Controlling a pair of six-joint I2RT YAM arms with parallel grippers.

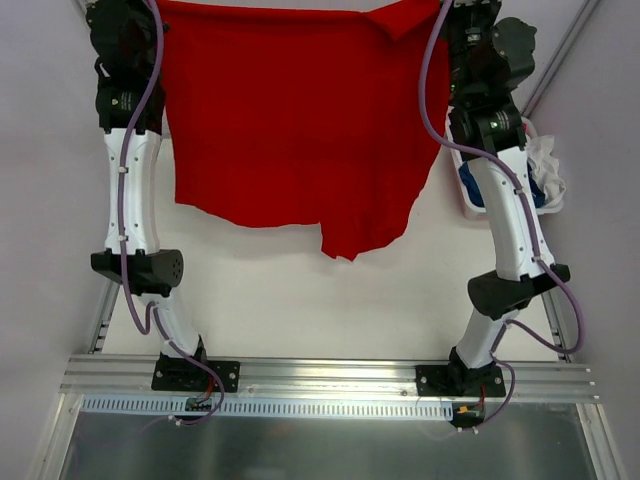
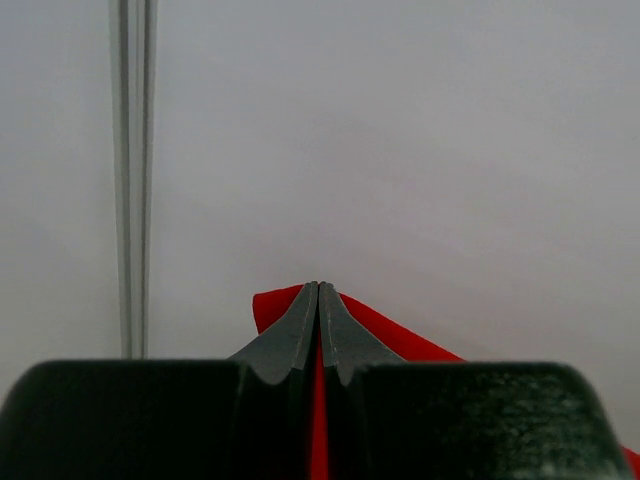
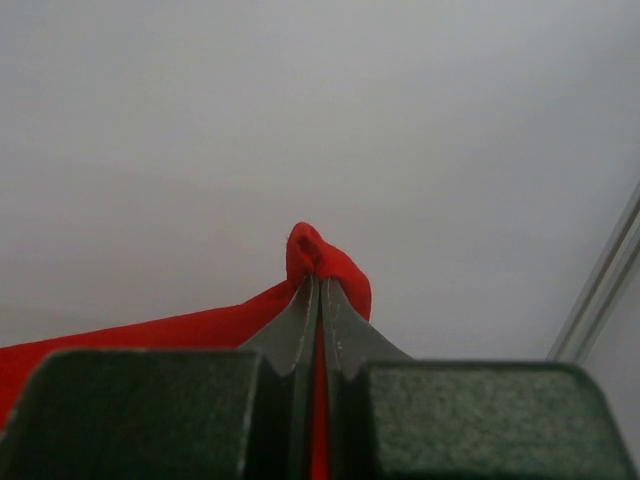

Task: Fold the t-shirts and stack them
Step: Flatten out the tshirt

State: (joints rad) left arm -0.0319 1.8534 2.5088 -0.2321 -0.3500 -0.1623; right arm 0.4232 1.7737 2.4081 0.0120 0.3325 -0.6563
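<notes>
- Now my left fingers [image 2: 316, 300] and right fingers [image 3: 318, 295] each pinch the bright red cloth t-shirt [image 1: 290, 120].
- Best, I judge: lower it level and taut, flat onto the pale worktop [image 1: 300, 300].

The t-shirt [image 1: 290, 120] is plain bright red, the basket [image 1: 455, 160] white, the arms [image 1: 135, 190] white and black.

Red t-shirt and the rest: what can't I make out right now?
Top view: red t-shirt top edge cut off by the frame's upper border.
Top view: basket contents mostly behind the right arm.
Wrist views: left end effector and right end effector block all but red scraps.
</notes>
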